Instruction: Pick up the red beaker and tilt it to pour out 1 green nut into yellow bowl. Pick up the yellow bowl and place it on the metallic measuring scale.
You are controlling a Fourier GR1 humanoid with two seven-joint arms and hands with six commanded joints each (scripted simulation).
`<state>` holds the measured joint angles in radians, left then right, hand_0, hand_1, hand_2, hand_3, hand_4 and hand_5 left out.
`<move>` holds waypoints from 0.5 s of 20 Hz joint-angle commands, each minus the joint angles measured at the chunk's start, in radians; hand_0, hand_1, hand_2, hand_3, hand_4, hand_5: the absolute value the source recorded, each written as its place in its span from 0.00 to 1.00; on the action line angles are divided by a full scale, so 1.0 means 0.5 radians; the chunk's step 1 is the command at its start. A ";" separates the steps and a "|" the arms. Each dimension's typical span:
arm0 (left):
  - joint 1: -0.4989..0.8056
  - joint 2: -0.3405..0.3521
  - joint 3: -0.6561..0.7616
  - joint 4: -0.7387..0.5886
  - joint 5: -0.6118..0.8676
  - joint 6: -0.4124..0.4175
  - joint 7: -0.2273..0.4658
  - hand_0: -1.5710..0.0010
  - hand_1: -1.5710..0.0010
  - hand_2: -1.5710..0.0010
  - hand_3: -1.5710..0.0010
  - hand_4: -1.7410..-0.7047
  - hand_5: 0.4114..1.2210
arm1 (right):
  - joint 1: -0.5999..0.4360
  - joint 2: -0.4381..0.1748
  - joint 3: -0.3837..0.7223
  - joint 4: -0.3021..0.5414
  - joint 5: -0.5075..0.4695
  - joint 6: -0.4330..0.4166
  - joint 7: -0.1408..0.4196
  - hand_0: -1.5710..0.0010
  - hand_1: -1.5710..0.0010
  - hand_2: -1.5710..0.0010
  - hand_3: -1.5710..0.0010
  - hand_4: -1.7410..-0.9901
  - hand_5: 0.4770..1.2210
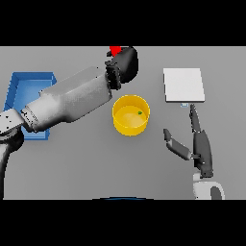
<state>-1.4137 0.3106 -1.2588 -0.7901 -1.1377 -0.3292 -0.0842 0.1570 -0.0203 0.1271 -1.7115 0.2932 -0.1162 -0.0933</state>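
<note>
The yellow bowl (130,115) stands in the middle of the table with a small green nut (140,113) inside, near its right wall. Behind it, my left hand (126,63) reaches across from the left. It covers most of the red beaker (114,49), of which only a red bit shows at the hand's far edge. Whether the fingers are curled round the beaker is hidden. To the right lies the flat metallic scale (183,85). My right hand (199,144) rests open in front of the scale, fingers straight and thumb spread toward the bowl.
A blue tray (21,89) sits at the left edge, partly under my left forearm (67,98).
</note>
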 commanded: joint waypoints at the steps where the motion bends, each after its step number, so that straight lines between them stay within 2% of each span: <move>1: -0.062 0.032 0.033 0.011 0.022 0.025 -0.022 0.00 0.00 0.00 0.05 0.01 1.00 | -0.016 -0.001 0.013 0.003 0.018 0.002 -0.001 1.00 1.00 1.00 1.00 0.72 0.15; 2: -0.122 0.062 0.076 0.050 0.049 0.039 -0.010 0.00 0.00 0.11 0.04 0.06 1.00 | 0.004 -0.007 0.016 -0.012 0.014 0.006 -0.053 1.00 1.00 1.00 1.00 0.72 0.15; 4: -0.228 0.134 0.165 0.106 0.129 0.071 -0.031 0.00 0.00 0.07 0.34 0.04 1.00 | 0.011 -0.015 0.001 -0.030 -0.026 0.027 -0.051 1.00 1.00 1.00 1.00 0.74 0.16; 5: -0.275 0.153 0.207 0.153 0.166 0.106 -0.036 0.00 0.00 0.06 0.27 0.04 1.00 | 0.002 -0.004 0.001 -0.031 -0.044 0.035 -0.021 1.00 1.00 1.00 1.00 0.74 0.16; 7: -0.375 0.171 0.332 0.309 0.269 0.101 0.046 0.00 0.00 0.04 0.17 0.03 1.00 | -0.001 0.005 -0.001 -0.036 -0.086 0.060 -0.025 1.00 1.00 1.00 1.00 0.74 0.16; 9: -0.397 0.223 0.496 0.440 0.438 0.113 0.105 0.00 0.00 0.02 0.11 0.02 1.00 | -0.004 0.021 0.010 -0.034 -0.095 0.067 -0.037 1.00 1.00 1.00 1.00 0.73 0.16; 10: -0.383 0.258 0.606 0.504 0.552 0.113 0.173 0.00 0.00 0.02 0.12 0.02 1.00 | -0.028 0.026 0.008 -0.011 -0.084 0.054 -0.021 1.00 1.00 1.00 1.00 0.72 0.16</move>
<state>-1.6054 0.4414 -0.9562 -0.5371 -0.8598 -0.2740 0.0061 0.1429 -0.0073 0.1311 -1.7169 0.2509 -0.0892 -0.1015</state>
